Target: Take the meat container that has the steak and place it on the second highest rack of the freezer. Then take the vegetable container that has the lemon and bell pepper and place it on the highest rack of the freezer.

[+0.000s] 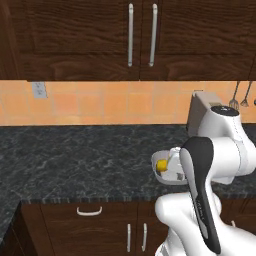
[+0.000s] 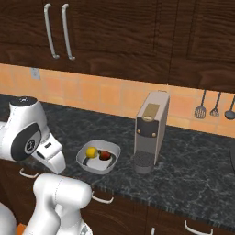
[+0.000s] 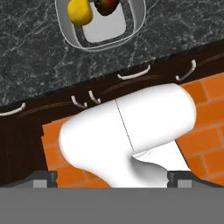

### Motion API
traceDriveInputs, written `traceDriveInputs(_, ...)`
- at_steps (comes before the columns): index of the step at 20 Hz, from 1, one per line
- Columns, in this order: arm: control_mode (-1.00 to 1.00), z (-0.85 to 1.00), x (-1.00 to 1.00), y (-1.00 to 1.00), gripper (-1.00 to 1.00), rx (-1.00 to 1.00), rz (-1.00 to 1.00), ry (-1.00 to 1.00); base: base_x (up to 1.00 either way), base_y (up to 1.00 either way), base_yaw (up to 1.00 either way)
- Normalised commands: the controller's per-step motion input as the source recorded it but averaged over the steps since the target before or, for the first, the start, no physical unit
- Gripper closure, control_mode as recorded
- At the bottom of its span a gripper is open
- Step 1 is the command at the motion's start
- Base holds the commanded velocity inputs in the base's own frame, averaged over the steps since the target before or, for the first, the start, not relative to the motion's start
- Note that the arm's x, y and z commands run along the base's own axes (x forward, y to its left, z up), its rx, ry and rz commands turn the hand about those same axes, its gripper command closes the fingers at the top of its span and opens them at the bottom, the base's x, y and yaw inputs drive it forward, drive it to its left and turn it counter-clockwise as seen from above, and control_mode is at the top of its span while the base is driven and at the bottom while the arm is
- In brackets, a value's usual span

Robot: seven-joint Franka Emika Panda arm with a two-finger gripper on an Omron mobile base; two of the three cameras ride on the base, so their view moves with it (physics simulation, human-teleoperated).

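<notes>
One bowl: rounded-square white-grey vegetable container (image 3: 99,30) on the dark stone counter (image 2: 193,160), at 12 o'clock from my gripper (image 3: 112,177).
Contents: one yellow lemon (image 3: 80,12) left, one dark red bell pepper (image 3: 106,5) right.
Gripper: fingertips spread wide, holding nothing, well short of the bowl.
Neighbour: one grey coffee machine (image 2: 150,131) at its 3 o'clock.

Two rear base views and downward hand view, all on vegetable container (image 2: 98,157).
</notes>
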Motion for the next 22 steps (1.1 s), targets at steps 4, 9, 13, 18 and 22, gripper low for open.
traceDriveInputs(4, -1.00, -0.11, 0.00, -0.23, -1.00, 0.03, -0.05, 0.00, -0.05, 0.00, 0.00)
traceDriveInputs(9, -1.00, -0.20, 0.06, -1.00, -1.00, 0.11, -0.26, 0.01, 0.00, 0.00, 0.00)
traceDriveInputs(13, -1.00, -0.40, 0.28, -0.69, -1.00, 0.06, -0.31, 0.04, 0.00, 0.00, 0.00)
traceDriveInputs(18, -1.00, -0.46, 1.00, -0.52, -1.00, 0.05, -0.28, 0.13, 0.00, 0.00, 0.00)
traceDriveInputs(22, -1.00, -0.69, 0.79, 0.03, -1.00, 0.00, -0.22, 0.01, 0.00, 0.00, 0.00)
